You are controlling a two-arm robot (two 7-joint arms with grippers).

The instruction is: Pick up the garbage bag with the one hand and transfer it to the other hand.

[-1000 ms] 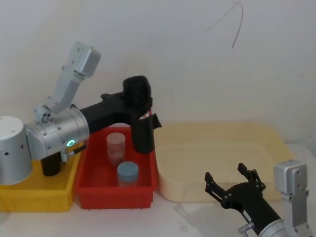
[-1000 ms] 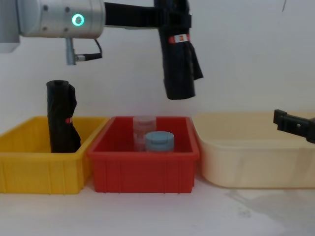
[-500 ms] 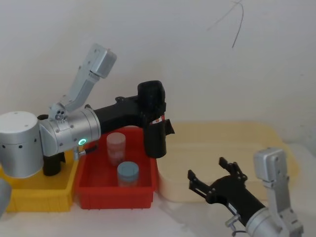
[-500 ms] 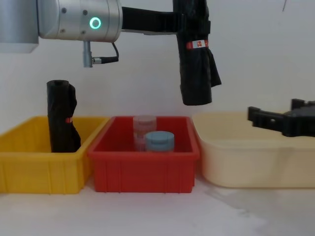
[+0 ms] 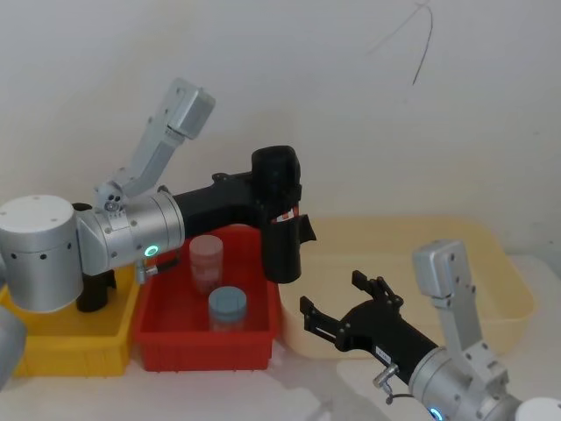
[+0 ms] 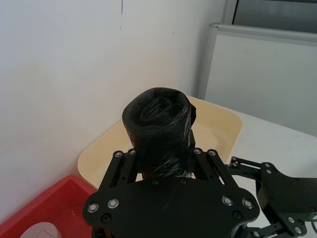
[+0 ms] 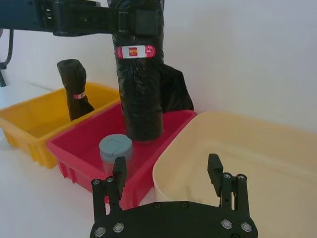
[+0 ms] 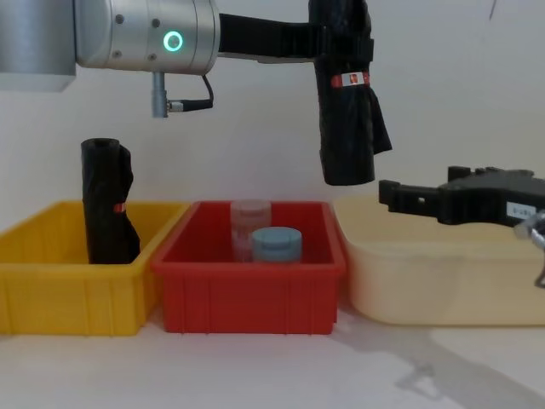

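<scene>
The garbage bag [image 5: 282,247] [image 8: 347,128] [image 7: 140,94] hangs upright in the air, a crinkled black roll with a red-and-white label band. My left gripper [image 5: 279,189] [image 8: 341,34], on the green-ringed arm, is shut on its upper end. The roll hovers over the seam between the red bin [image 5: 158,338] and the cream tub [image 5: 491,263]. In the left wrist view the bag's end [image 6: 158,124] sticks out between the jaws. My right gripper [image 5: 333,294] [image 8: 409,194] [image 7: 166,166] stands open, lower and to the right of the bag, apart from it.
A creased black roll [image 5: 92,289] [image 8: 106,213] stands in the yellow bin [image 8: 51,281] at the left. The red bin [image 8: 255,290] holds a pink-lidded jar [image 5: 207,259] and a blue-lidded jar [image 5: 227,307]. A white wall is close behind.
My left arm has carried the bag rightward, from over the red bin to its right edge. My right gripper has moved left toward the bag, still open.
</scene>
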